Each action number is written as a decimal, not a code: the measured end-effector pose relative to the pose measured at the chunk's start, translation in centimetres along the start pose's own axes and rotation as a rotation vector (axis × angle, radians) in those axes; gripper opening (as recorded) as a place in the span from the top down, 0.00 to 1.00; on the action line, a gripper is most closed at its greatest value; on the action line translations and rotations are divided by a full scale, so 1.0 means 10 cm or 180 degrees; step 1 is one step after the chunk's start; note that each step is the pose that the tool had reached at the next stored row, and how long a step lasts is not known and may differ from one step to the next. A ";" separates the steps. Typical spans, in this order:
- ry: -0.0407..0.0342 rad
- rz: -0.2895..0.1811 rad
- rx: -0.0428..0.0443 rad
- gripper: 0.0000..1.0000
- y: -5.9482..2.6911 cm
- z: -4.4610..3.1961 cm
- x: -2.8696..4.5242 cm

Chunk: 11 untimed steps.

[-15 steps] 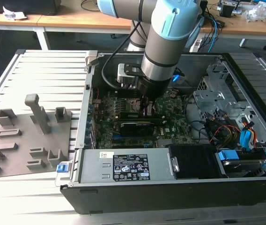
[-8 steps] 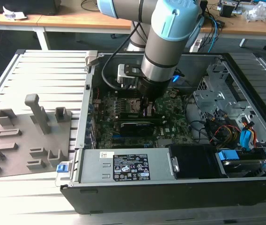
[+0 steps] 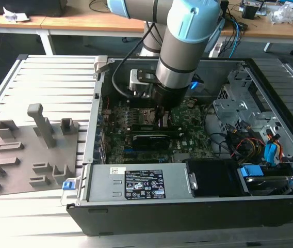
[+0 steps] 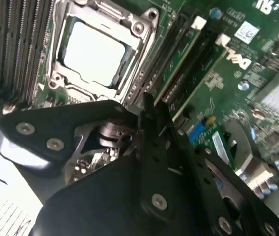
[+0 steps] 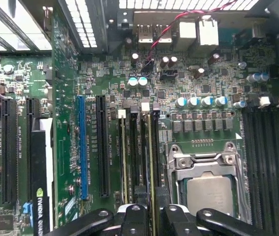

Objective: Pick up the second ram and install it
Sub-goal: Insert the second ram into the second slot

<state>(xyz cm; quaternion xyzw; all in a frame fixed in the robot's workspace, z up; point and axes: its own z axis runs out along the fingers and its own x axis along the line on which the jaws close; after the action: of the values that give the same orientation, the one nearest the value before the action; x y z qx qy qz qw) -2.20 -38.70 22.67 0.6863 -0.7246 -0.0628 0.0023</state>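
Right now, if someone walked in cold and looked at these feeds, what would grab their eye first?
First, the arm reaching down into the open computer case, its pincer set over the memory slots beside the processor socket on the motherboard. In the first wrist view, the second ram stands edge-on in a slot between the fingers. At the exterior view's left, a grey fixture plate lies outside the case.

The exterior view looks down from well above at the open computer case [image 3: 198, 206]. Both wrist views sit close behind the fingers [image 5: 129, 219], facing the motherboard [image 5: 198, 88]; they share the processor socket [image 4: 97, 54].
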 end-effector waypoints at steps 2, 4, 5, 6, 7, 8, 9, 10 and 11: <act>0.0000 0.0000 0.0000 0.79 0.008 -0.085 -0.009; 0.0002 0.0000 0.0000 0.79 0.021 -0.210 -0.028; 0.0006 0.0000 0.0000 0.80 0.029 -0.301 -0.045; 0.0007 0.0000 0.0000 0.89 0.035 -0.361 -0.052; 0.0007 0.0001 0.0000 0.89 0.038 -0.390 -0.055; 0.0007 0.0000 0.0001 0.89 0.039 -0.399 -0.056; 0.0006 0.0000 0.0001 0.89 0.039 -0.400 -0.056; 0.0006 0.0000 0.0001 0.89 0.039 -0.400 -0.056; 0.0007 0.0000 0.0001 0.89 0.039 -0.401 -0.056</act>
<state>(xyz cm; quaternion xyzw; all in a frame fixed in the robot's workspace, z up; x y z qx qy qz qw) -2.20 -38.48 26.73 0.6863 -0.7246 -0.0620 0.0030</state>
